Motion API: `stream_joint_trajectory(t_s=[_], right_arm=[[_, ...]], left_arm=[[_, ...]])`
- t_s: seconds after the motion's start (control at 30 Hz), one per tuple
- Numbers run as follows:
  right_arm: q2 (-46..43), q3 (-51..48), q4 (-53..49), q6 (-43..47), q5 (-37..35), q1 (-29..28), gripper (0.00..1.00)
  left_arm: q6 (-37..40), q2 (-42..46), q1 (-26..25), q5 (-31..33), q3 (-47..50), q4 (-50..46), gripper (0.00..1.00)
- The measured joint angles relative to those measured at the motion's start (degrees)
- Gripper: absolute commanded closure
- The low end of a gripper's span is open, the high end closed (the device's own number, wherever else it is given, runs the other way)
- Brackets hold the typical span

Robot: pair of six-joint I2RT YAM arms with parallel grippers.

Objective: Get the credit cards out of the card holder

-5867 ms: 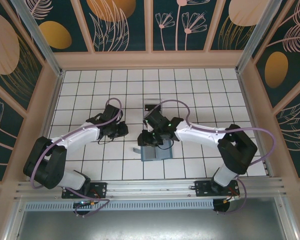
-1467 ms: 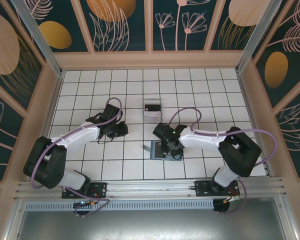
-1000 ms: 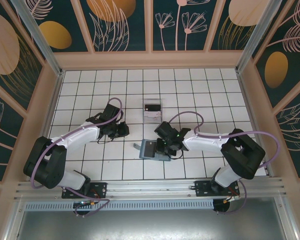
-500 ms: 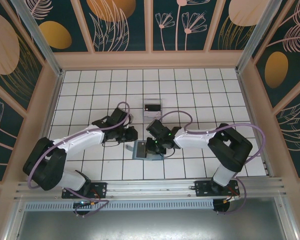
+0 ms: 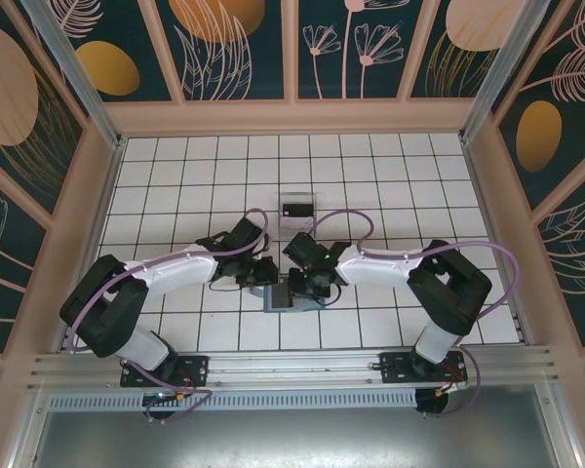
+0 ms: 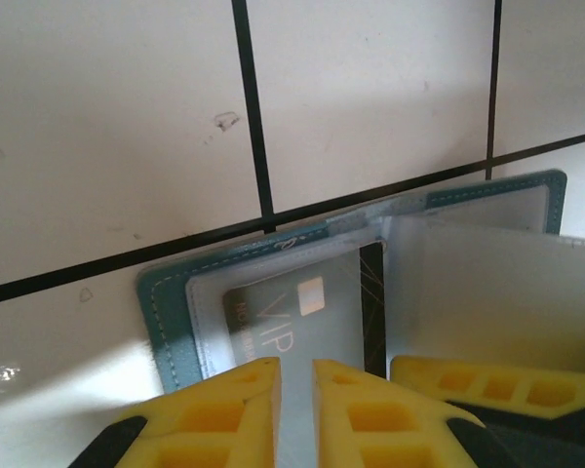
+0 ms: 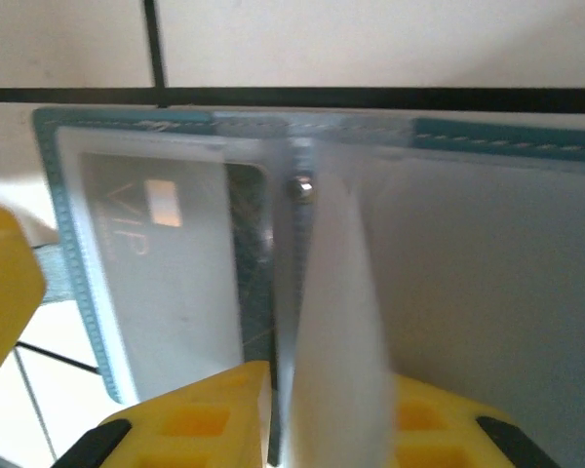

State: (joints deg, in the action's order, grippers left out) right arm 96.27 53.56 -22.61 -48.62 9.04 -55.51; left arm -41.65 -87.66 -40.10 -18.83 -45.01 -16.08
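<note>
Reviewing the top view, I am noting the left gripper [image 5: 264, 273] has swung in from its parked spot to the card holder [image 5: 276, 300], facing the right gripper [image 5: 298, 285] across it, both arms reaching inward; extraction is becoming a two-arm step. Switching to the left wrist, I am seeing fingers [image 6: 214, 409] nearly together, grip unclear, the black card [image 6: 283, 317] just ahead, still sleeved. Checking the right wrist, fingers [image 7: 190, 409] are opening around an upright whitish leaf [image 7: 336, 292].
</note>
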Motion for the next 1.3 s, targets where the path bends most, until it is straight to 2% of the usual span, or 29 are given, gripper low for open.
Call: stream_joint_trajectory(t_s=[0.2, 0.43, 0.97, 1.3], right_arm=[[-0.55, 1.18, -6.16, 0.66, -4.57, 0.0, 0.72], [-0.96, 2.23, -12.11, 1.6, -9.25, 0.0, 0.63], [-3.23, 2.29, -17.75, 1.81, -14.62, 0.72, 0.57], [-3.21, -0.42, -17.94, 1.62, -16.33, 0.98, 0.54]], left_arm=[[-0.02, -0.85, 0.0, -0.31, 0.0, 0.04, 0.83], [-0.02, -1.73, 0.0, -0.48, 0.0, 0.04, 0.83], [0.0, -2.1, -0.2, -0.52, 0.0, 0.04, 0.84], [-0.24, -2.14, -2.34, -0.85, -0.76, 0.02, 0.84]])
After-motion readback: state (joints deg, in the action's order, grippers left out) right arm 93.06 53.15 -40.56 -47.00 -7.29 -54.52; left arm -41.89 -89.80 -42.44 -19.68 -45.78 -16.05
